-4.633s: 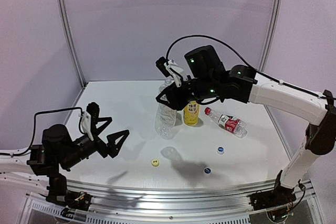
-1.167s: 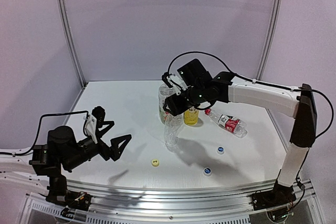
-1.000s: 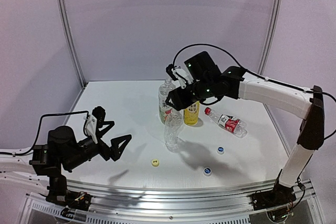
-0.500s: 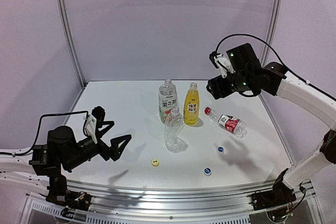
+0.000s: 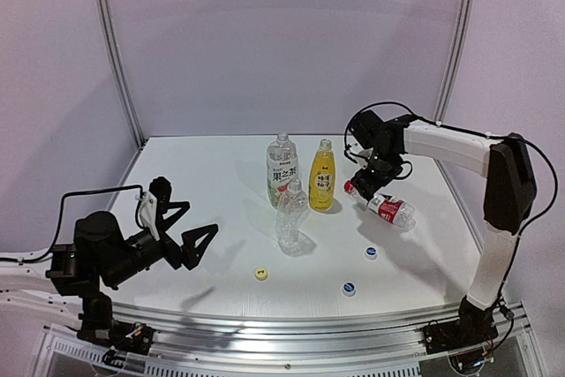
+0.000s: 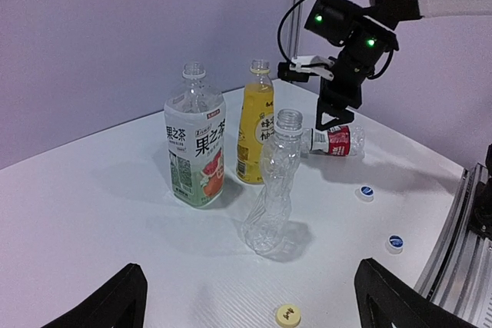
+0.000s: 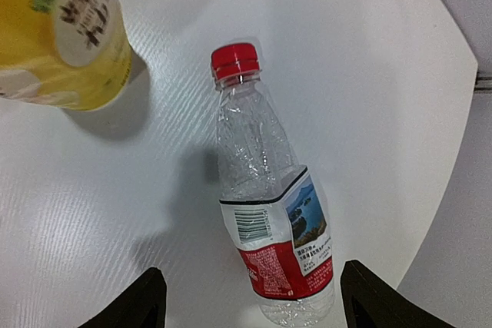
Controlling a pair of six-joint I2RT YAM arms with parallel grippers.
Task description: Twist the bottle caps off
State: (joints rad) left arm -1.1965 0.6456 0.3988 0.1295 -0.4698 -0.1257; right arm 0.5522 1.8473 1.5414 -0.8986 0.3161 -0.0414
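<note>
Red-label bottle: lying on desk, 4 o'clock of yellow bottle, red cap on. Right fingers: wide open, empty, poised over it. Left fingers: wide open, empty.

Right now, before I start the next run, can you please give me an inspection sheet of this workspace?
Surface: white table, no spills seen.
Job's things: fruit-label bottle, yellow bottle and plain clear bottle upright, uncapped; red-label bottle lying down, red cap on. Loose on the table: yellow cap, blue-and-white caps.
Clutter: nothing seen.
Grippers: left gripper open, empty, apart from the bottles; right gripper open, over the red-label bottle, not gripping.
Cables: left arm cable and right arm cable, both off the table.
Surroundings: lilac walls; metal rail at the near edge.
</note>
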